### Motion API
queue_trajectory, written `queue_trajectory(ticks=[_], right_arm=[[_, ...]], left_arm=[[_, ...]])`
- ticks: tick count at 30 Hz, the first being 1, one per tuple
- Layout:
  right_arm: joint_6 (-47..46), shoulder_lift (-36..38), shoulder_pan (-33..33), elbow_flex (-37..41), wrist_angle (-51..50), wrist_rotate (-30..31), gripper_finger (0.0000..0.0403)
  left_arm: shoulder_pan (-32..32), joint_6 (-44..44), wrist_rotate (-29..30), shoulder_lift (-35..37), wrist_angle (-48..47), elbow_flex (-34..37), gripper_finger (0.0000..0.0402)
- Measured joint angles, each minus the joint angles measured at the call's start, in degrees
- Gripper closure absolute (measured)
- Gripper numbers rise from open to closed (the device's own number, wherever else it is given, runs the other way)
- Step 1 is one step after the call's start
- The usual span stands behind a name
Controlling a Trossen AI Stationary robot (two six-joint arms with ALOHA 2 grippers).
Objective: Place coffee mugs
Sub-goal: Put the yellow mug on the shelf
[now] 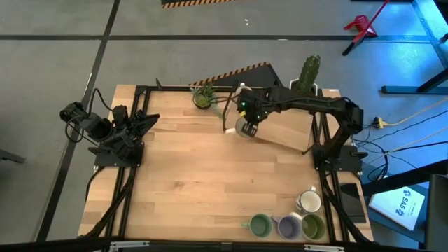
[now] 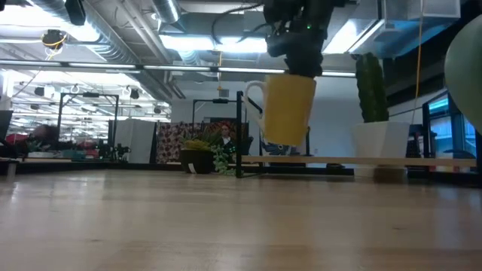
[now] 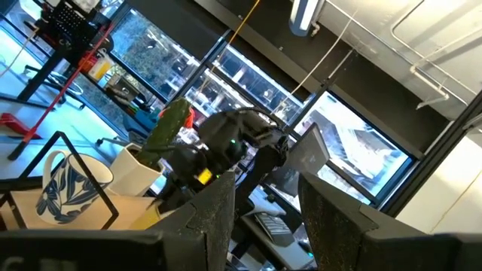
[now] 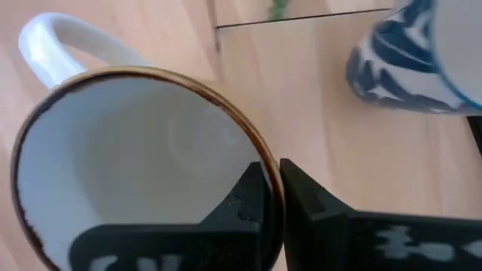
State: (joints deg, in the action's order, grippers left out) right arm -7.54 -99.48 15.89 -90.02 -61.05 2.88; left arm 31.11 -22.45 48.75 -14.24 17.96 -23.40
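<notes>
- The left end effector (image 1: 148, 120) waits folded at the worktop's (image 1: 210, 175) 9 o'clock edge; its fingers (image 3: 215, 218) stand spread with a clear gap, holding nothing.
- A small potted plant (image 1: 203, 98) sits near the 12 o'clock edge, just left of the right arm's reach.
- The right end effector (image 1: 247, 124) hangs over the far middle of the worktop, toward 12 o'clock, and pinches the rim of a cream mug (image 2: 289, 108) with a brown-edged lip (image 4: 151, 79): one finger inside the wall, one outside.
- In the low view that mug hangs clear above the wood, handle (image 2: 252, 96) pointing left.
- A blue-patterned mug (image 4: 422, 56) stands on a raised wooden shelf close beside the held one.
- A cactus pot (image 1: 309, 75) stands at about 1 o'clock.
- At the 5 o'clock corner, four mugs cluster: a green mug (image 1: 261, 225), a lavender mug (image 1: 290, 225), another green mug (image 1: 313, 225), and a white mug (image 1: 309, 202) just behind them.
</notes>
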Motion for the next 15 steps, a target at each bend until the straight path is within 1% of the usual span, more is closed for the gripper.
queue_trajectory(ticks=[5,11,15], right_arm=[[-1.78,-0.11,2.91,0.01,0.26,-0.71,0.0402],[-3.79,-0.13,4.17,0.01,1.60,-0.96,0.0402],[-4.36,-1.51,4.40,0.06,1.50,-1.79,0.0403]], left_arm=[[0.00,-0.01,0.04,0.00,0.01,0.00,0.0259],[0.00,0.05,0.05,0.00,0.01,0.00,0.0259],[0.00,0.06,0.07,0.00,0.00,0.00,0.0259]])
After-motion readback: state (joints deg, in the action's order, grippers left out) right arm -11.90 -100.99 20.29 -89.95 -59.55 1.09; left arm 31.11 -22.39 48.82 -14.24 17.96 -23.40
